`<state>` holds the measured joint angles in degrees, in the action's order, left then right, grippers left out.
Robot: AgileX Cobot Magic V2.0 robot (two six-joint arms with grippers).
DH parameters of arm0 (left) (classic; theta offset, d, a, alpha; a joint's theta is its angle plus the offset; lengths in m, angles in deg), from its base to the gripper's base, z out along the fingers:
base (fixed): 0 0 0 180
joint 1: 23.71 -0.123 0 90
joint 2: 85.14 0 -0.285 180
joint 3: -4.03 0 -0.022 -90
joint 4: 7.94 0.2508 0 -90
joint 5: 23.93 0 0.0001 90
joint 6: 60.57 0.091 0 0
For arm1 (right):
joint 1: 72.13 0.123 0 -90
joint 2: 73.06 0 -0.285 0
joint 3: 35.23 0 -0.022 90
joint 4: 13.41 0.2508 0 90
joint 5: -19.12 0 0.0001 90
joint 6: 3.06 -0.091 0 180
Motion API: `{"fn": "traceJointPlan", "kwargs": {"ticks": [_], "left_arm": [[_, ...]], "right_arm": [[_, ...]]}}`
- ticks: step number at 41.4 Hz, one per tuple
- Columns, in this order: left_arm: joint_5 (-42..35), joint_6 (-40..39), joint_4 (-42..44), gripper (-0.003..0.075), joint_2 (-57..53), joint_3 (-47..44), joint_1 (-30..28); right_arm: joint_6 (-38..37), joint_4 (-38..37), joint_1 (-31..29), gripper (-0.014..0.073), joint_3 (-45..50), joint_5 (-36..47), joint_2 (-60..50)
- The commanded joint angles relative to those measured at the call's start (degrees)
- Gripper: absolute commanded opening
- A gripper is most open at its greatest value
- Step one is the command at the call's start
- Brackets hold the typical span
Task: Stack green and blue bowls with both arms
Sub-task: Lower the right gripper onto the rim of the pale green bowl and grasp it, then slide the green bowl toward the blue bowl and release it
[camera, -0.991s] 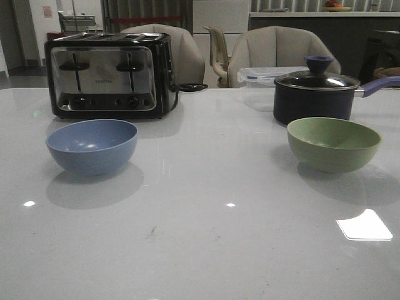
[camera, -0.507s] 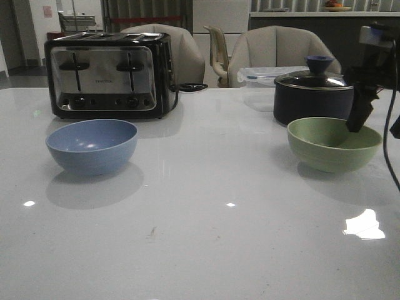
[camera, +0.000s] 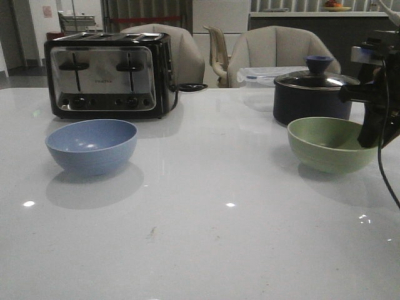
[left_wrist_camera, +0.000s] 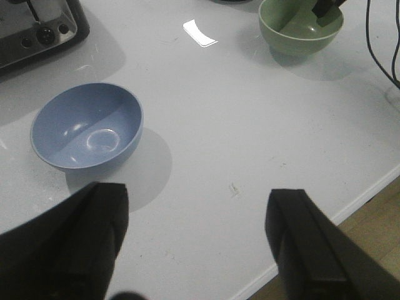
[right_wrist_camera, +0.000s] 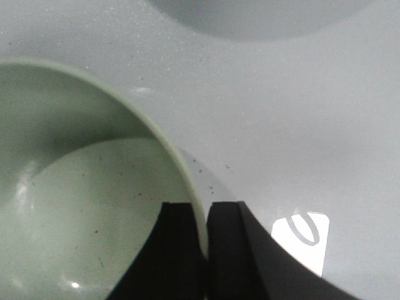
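Note:
The blue bowl (camera: 92, 145) stands upright at the table's left front, in front of the toaster. The green bowl (camera: 328, 145) stands at the right, in front of the saucepan. My right gripper (camera: 370, 134) is at the green bowl's right rim. In the right wrist view the right gripper (right_wrist_camera: 201, 209) is shut on that rim, one finger inside the green bowl (right_wrist_camera: 81, 206) and one outside. My left gripper (left_wrist_camera: 195, 194) hangs open over bare table, short of the blue bowl (left_wrist_camera: 87, 128), and holds nothing. It does not show in the front view.
A chrome toaster (camera: 106, 75) stands at the back left. A dark lidded saucepan (camera: 312, 94) sits behind the green bowl, with a clear plastic box (camera: 262, 75) beyond it. A black cable (camera: 382, 169) hangs from the right arm. The table's near edge (left_wrist_camera: 350, 203) shows below the left gripper.
The right arm came in from the right and lowered into the green bowl. It then shifted to the bowl's right rim, where it is now shut. Neither bowl has moved noticeably.

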<state>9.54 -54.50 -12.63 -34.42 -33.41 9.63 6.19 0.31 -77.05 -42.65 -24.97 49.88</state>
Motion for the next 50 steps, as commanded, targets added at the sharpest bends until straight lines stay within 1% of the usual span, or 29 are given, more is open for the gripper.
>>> {"fn": "traceJointPlan", "kwargs": {"ticks": [1,3,7,12,17,21,28,34,38,47,48,50], "left_arm": [[-4.07,0.05,-0.77,0.0508,-0.01,1.86,0.43],[-4.07,0.05,-0.77,0.0508,-0.01,1.86,0.43],[-4.07,0.05,-0.77,0.0508,-0.01,1.86,0.43],[-4.07,0.05,-0.77,0.0507,-0.01,1.86,0.43],[-4.07,0.05,-0.77,0.0508,-0.01,1.86,0.43],[-4.07,0.05,-0.77,0.0507,-0.01,1.86,0.43],[-4.07,0.05,-0.77,0.0507,-0.01,1.86,0.43],[-4.07,0.05,-0.77,0.0508,-0.01,1.86,0.43],[-4.07,0.05,-0.77,0.0507,-0.01,1.86,0.43],[-4.07,0.05,-0.77,0.0508,-0.01,1.86,0.43],[-4.07,0.05,-0.77,0.0507,-0.01,1.86,0.43],[-4.07,0.05,-0.77,0.0507,-0.01,1.86,0.43]], "right_arm": [[0.62,-0.1,-0.24,0.0083,-1.88,0.58,-3.74],[0.62,-0.1,-0.04,0.0063,-1.88,0.33,-4.44],[0.82,-0.03,0.92,0.0054,-1.88,0.06,-7.18],[2.8,-0.04,4.14,0.0054,-1.88,0.06,-12.04],[3.11,-0.04,9.48,0.0054,-0.89,0.43,-16.3],[3.11,-0.04,15.07,0.0054,0.57,1.86,-17.62],[3.11,1.43,23.53,0.0054,1.72,1.88,-15.5],[3.11,2.74,28.71,0.0054,1.72,2.79,-12.29],[3.11,2.89,30.39,0.0054,1.72,3.07,-9.45],[3.11,2.94,30.39,0.0058,1.72,2.69,-5.54],[3.11,2.94,30.39,0.0063,1.72,2.64,-5.54],[3.11,2.89,30.39,0.0108,1.72,2.42,-5.54]]}}
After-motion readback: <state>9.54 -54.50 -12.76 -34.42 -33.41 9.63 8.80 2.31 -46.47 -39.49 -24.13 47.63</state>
